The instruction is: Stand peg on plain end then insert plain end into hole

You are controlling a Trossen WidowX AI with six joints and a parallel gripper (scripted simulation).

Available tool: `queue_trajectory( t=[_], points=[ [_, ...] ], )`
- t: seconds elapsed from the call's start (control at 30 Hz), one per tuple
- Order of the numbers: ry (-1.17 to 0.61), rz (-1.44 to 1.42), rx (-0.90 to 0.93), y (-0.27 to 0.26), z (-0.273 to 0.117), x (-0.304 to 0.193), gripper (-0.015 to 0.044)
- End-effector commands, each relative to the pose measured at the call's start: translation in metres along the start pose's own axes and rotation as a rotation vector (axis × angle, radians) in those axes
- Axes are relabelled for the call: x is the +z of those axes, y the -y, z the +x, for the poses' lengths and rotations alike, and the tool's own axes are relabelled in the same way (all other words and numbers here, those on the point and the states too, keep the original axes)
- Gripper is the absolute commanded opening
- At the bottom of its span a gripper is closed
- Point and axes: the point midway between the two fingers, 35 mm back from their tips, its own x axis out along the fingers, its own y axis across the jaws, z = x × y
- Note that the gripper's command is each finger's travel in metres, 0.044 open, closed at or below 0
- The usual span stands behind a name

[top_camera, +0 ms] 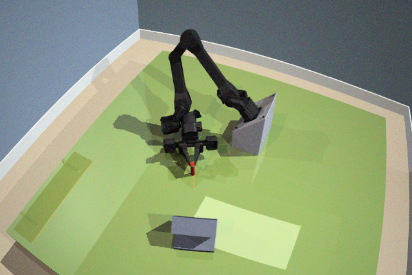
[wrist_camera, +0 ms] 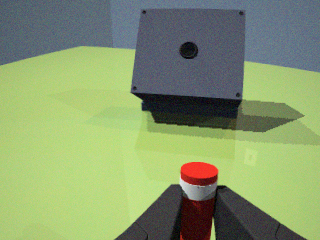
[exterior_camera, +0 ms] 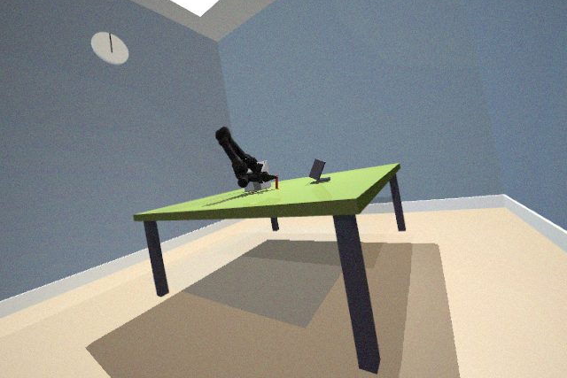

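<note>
The red peg (top_camera: 192, 170) (exterior_camera: 276, 182) (wrist_camera: 196, 220) is upright, its white-banded end up and its plain end down at or just above the table; the views do not settle whether it touches. My gripper (top_camera: 192, 164) (exterior_camera: 275, 177) (wrist_camera: 199, 193) is shut on the peg just below the white band, with the fingers reaching in about level from the robot's side. The sloped grey panel (top_camera: 194, 224) (exterior_camera: 316, 169) (wrist_camera: 160, 60) stands beyond the peg, tilted face towards the robot. Its one dark round hole (wrist_camera: 188, 50) is near the middle of the face and looks empty.
The arm is mounted on a grey wedge-shaped base (top_camera: 246, 138) on the green table (top_camera: 332, 172) (exterior_camera: 292, 206). The panel's dark foot (wrist_camera: 190, 107) is under its face. Small dark dots mark the panel's corners.
</note>
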Motion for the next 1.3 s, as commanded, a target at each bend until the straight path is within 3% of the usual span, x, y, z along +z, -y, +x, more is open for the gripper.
queue_trajectory(
  t=[0.0,1.27],
  points=[
    [0.0,0.0,0.0,-0.0001,-0.0011,-0.0008,0.005],
    [0.031,0.009,0.001,-0.0015,-0.0056,-0.0034,0.005]
  ],
)
